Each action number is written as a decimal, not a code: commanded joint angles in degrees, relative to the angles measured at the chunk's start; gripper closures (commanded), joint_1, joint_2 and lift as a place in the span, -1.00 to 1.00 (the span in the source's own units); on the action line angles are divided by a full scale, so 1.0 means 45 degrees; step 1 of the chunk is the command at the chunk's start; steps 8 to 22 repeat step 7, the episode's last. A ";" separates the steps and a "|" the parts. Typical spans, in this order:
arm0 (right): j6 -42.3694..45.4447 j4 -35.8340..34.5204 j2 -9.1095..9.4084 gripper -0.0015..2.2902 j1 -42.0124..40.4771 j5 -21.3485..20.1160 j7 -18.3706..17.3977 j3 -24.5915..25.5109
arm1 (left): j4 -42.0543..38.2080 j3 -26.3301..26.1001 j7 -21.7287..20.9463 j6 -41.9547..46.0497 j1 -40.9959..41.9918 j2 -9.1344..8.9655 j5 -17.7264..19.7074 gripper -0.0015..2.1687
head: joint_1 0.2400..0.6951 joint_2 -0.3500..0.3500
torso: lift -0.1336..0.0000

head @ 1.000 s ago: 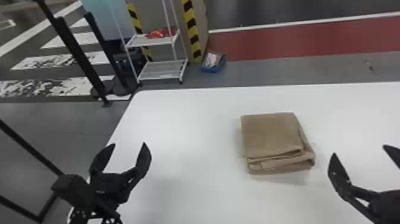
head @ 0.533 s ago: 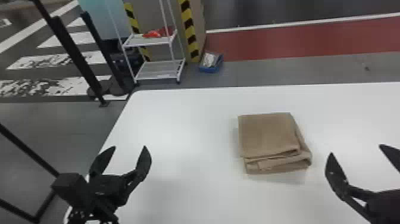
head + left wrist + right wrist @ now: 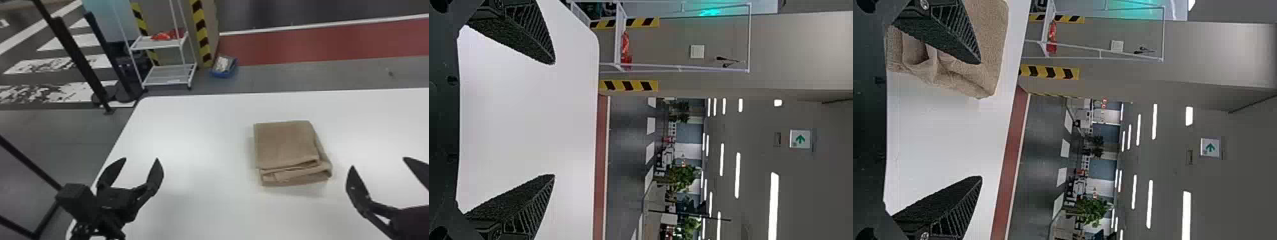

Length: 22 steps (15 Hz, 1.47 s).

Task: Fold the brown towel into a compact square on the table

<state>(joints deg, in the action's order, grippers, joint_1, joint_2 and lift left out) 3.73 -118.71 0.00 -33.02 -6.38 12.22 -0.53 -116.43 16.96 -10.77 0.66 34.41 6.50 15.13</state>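
Note:
Folded into a thick, roughly square bundle, the brown towel (image 3: 285,145) lies on the white table right of centre, with stacked layers along its near edge. My left gripper (image 3: 140,159) is open over the table's left side, well left of the towel. Close to the towel's right side, my right gripper (image 3: 378,162) stands open and empty. In the left wrist view the left gripper (image 3: 554,120) has its fingers wide apart over bare tabletop. The right wrist view has the right gripper (image 3: 981,120) spread, one finger partly covering the towel (image 3: 990,40).
The white table (image 3: 191,134) extends left and right of the towel. Beyond its far edge stand a white wire shelf (image 3: 169,75) and a blue box (image 3: 224,66) on the floor. Black posts (image 3: 78,60) are past the left corner.
The head view has shifted slightly, so the towel and background sit a little further left. The towel's folds and both open grippers look the same.

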 commanded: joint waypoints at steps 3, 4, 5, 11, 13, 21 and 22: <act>0.0000 -0.0026 0.0011 -0.95 -0.0065 -0.0008 -0.0001 0.0000 | -0.0044 -0.0057 -0.0047 -0.0177 -0.0010 0.0020 0.0036 -0.93 | 1.00 0.71 | -0.91; 0.0000 -0.0045 0.0011 -0.95 -0.0123 -0.0008 -0.0001 0.0000 | -0.0044 -0.0077 -0.0067 -0.0216 -0.0030 0.0020 0.0036 -0.93 | 1.00 0.70 | -0.91; 0.0000 -0.0104 0.0011 -0.95 -0.0162 -0.0008 -0.0001 -0.0019 | -0.0063 -0.0077 -0.0067 -0.0216 -0.0030 -0.0019 0.0036 -0.93 | 1.00 0.70 | -0.91; 0.0000 -0.0182 0.0011 -0.95 -0.0201 -0.0008 -0.0001 -0.0019 | -0.0102 -0.0077 -0.0086 -0.0255 -0.0010 -0.0039 0.0036 -0.93 | 1.00 0.70 | -0.91; 0.0000 -0.0182 0.0011 -0.95 -0.0201 -0.0008 -0.0001 -0.0019 | -0.0102 -0.0077 -0.0086 -0.0255 -0.0010 -0.0039 0.0036 -0.93 | 1.00 0.70 | -0.91; 0.0000 -0.0182 0.0011 -0.95 -0.0201 -0.0008 -0.0001 -0.0019 | -0.0102 -0.0077 -0.0086 -0.0255 -0.0010 -0.0039 0.0036 -0.93 | 1.00 0.70 | -0.91; 0.0000 -0.0182 0.0011 -0.95 -0.0201 -0.0008 -0.0001 -0.0019 | -0.0102 -0.0077 -0.0086 -0.0255 -0.0010 -0.0039 0.0036 -0.93 | 1.00 0.70 | -0.91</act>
